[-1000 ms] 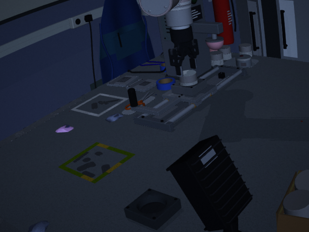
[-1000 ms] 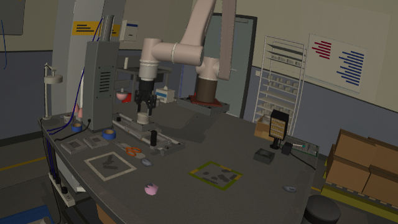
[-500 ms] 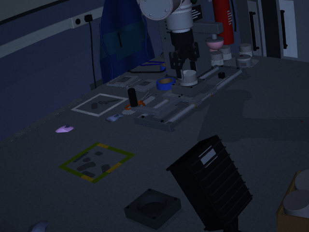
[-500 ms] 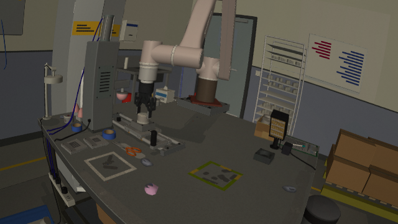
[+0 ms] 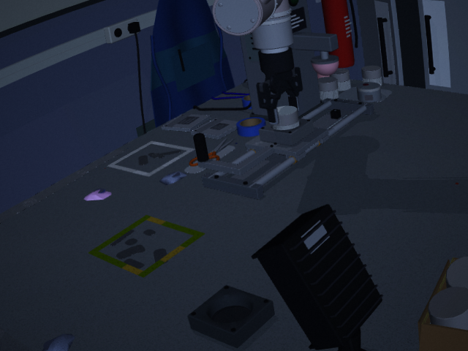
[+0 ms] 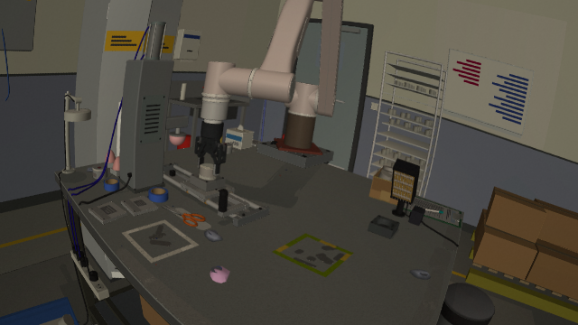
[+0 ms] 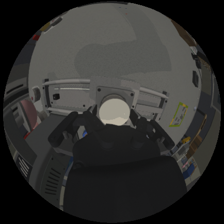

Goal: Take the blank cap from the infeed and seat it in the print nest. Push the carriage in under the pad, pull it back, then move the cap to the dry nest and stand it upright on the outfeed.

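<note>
My gripper [image 5: 281, 110] [image 6: 209, 165] [image 7: 113, 116] is open and holds nothing; it hangs straight down over the white blank cap [image 5: 286, 118] [image 6: 207, 171] [image 7: 114, 113], with a finger on either side of it. The cap sits in the print nest on the grey carriage [image 5: 291, 134] [image 6: 209, 183], which rides on two rails [image 5: 278, 170]. The pink pad [image 5: 324, 67] [image 6: 176, 140] hangs at the far end of the rails, beyond the carriage. More white caps [image 5: 342, 84] stand behind the pad. A black handle post [image 5: 200, 147] [image 6: 222, 200] stands at the near end of the slide.
A black ribbed device on a stand [image 5: 321, 272] leans in the foreground, with a dark square nest block [image 5: 231, 315] [image 6: 383, 225] beside it. Blue tape roll [image 5: 250, 126], orange scissors [image 6: 193, 219], a yellow-marked square [image 5: 145, 245] and a white-marked square [image 5: 151, 157] lie on the bench.
</note>
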Tool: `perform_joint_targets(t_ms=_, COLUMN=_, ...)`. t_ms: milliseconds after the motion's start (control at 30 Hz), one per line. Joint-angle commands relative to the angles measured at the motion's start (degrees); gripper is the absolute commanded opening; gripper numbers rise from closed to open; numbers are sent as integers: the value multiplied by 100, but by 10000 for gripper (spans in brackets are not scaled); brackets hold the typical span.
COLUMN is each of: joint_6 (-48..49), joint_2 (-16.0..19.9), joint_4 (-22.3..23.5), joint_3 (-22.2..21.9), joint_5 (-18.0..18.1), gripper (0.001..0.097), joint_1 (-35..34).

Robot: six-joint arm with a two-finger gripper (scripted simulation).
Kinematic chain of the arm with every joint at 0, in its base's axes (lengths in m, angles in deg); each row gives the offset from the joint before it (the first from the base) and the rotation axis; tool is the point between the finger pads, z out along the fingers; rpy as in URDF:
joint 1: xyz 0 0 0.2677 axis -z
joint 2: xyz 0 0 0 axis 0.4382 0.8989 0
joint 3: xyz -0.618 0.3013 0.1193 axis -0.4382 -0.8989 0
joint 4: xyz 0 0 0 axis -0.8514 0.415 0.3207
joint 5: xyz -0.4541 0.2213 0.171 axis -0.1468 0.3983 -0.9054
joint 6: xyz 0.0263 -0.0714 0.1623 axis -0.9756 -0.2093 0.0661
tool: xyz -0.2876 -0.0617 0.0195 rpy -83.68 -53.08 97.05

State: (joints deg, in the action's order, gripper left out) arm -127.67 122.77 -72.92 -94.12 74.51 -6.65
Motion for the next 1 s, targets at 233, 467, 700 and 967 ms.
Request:
perform_joint_targets(t_ms=233, joint_6=0, joint_2=-5, joint_4=-1, joint_3=3, joint_5=-1, gripper=830, joint_1=0)
perform_joint_targets(t_ms=467, joint_6=0, joint_2=-5, joint_4=-1, joint_3=3, joint_5=-1, gripper=765, joint_1=0)
perform_joint_targets(t_ms=700, joint_6=0, joint_2=-5, joint_4=-1, joint_3=3, joint_5=-1, gripper=625, joint_1=0)
perform_joint_targets(t_ms=967, joint_6=0, joint_2=-5, joint_4=-1, joint_3=3, joint_5=-1, gripper=465, joint_1=0)
